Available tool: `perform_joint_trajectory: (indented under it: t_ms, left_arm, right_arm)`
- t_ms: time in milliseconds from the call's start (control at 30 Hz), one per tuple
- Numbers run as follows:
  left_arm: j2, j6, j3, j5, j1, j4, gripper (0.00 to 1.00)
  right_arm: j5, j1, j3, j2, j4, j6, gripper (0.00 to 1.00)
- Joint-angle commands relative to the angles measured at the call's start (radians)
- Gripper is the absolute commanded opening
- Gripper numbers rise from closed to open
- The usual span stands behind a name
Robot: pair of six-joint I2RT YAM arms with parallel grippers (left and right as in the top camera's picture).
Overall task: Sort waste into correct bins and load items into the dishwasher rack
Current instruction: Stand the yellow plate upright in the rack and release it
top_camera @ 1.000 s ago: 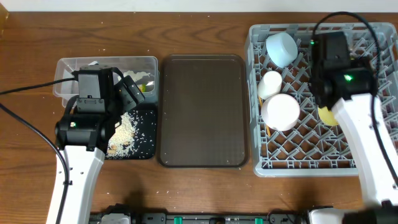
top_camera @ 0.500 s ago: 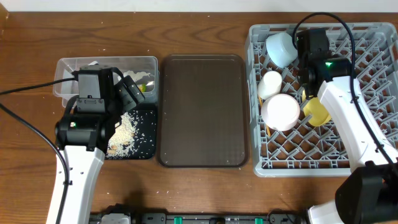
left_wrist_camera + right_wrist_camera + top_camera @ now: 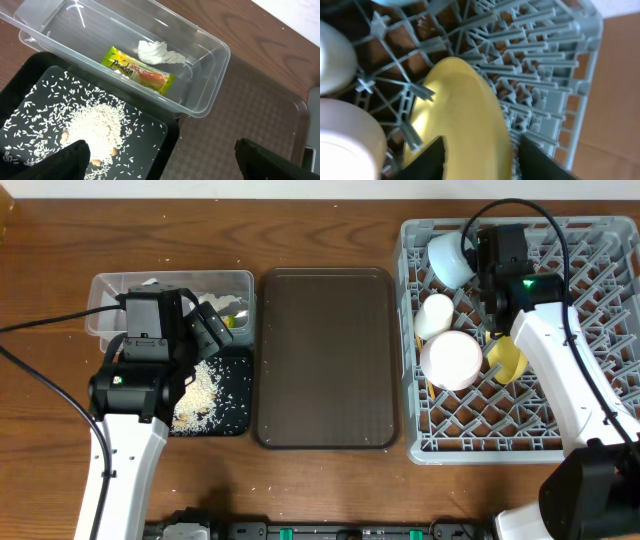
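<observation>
Yellow plate (image 3: 460, 100) stands on edge among the pegs of the dishwasher rack (image 3: 545, 55), near its middle. Right gripper (image 3: 481, 144): jaws apart, straddling the plate's rim. Left gripper (image 3: 161, 146): wide apart, empty, well left of the rack.

Dark brown serving tray (image 3: 325, 358) — rectangular, rounded corners, raised rim, lying flat. Wooden table (image 3: 325, 480) beneath the tray — grain shows on every side of it.
</observation>
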Motion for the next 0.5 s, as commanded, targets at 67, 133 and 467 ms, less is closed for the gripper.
perform_joint_trajectory:
  t_ms: [67, 133, 467]
  left_arm:
    - [-0.004, 0.006, 0.013, -0.005, 0.004, 0.000, 0.95]
    - [-0.004, 0.006, 0.013, -0.005, 0.004, 0.000, 0.95]
    - [-0.004, 0.006, 0.013, -0.005, 0.004, 0.000, 0.95]
  right_arm:
    - [-0.037, 0.008, -0.005, 0.002, 0.003, 0.006, 0.80]
    - [-0.037, 0.008, -0.005, 0.002, 0.007, 0.006, 0.86]
    - [-0.088, 0.032, 0.009, -0.120, 0.163, 0.090, 0.99]
